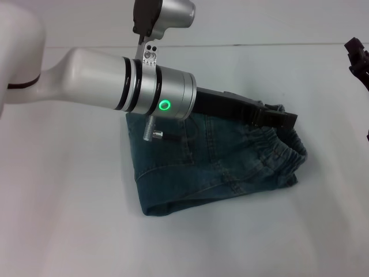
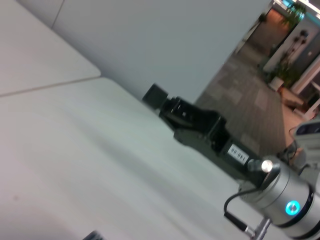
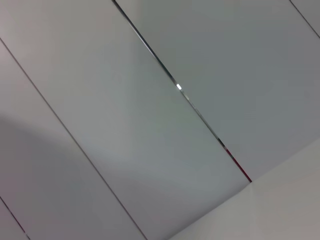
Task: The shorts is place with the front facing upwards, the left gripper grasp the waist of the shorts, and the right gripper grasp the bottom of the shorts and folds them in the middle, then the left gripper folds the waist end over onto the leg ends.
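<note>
Black left gripper (image 1: pixel 277 118) reaches across from nine o'clock and ends over the elastic waist (image 1: pixel 277 153) at the three o'clock side of the folded denim shorts (image 1: pixel 213 167); whether its fingers grip cannot be told. Shorts lie mid-table (image 1: pixel 69 231), doubled over. Right gripper (image 1: pixel 358 57) hangs at the two o'clock edge, well apart, fingers unreadable.

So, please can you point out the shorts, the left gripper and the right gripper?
shorts (image 1: pixel 196 173): head view, on the denim leg panel.
left gripper (image 1: pixel 282 119): head view, at its tip over the waistband.
right gripper (image 1: pixel 358 57): head view, on its dark body.
</note>
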Available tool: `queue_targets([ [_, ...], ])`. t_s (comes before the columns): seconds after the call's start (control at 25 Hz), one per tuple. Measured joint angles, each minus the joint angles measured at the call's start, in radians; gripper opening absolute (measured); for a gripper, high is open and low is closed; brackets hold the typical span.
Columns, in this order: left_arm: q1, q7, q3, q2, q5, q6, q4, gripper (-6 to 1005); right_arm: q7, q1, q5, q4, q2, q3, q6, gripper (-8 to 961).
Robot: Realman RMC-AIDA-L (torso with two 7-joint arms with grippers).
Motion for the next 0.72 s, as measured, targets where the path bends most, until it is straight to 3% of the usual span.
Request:
queue_targets([
  [0.12,0.016,0.023,0.0,0.001,-0.027,0.001,0.001,370,0.0,-0.001,0.0,0.0,0.0,-0.008,0.0,98],
  [0.2,0.044,0.038,-0.006,0.004,-0.051,0.02,0.016,533,0.004,0.0,-0.002,-0.006,-0.004,-0.04,-0.01,103],
  [0.32,0.111,0.074,-0.047,0.009,-0.072,0.076,0.062,705,0.076,0.009,-0.004,-0.067,-0.015,-0.169,-0.05,112],
  [0.44,0.192,0.136,-0.152,0.009,-0.075,0.164,0.105,842,0.204,0.015,-0.004,-0.173,-0.018,-0.317,-0.099,121],
  [0.6,0.28,0.21,-0.292,0.019,-0.072,0.26,0.113,871,0.358,0.012,-0.004,-0.324,-0.017,-0.516,-0.18,132],
  [0.72,0.342,0.253,-0.375,0.029,-0.063,0.319,0.121,892,0.484,0.001,-0.004,-0.455,-0.022,-0.673,-0.272,253],
])
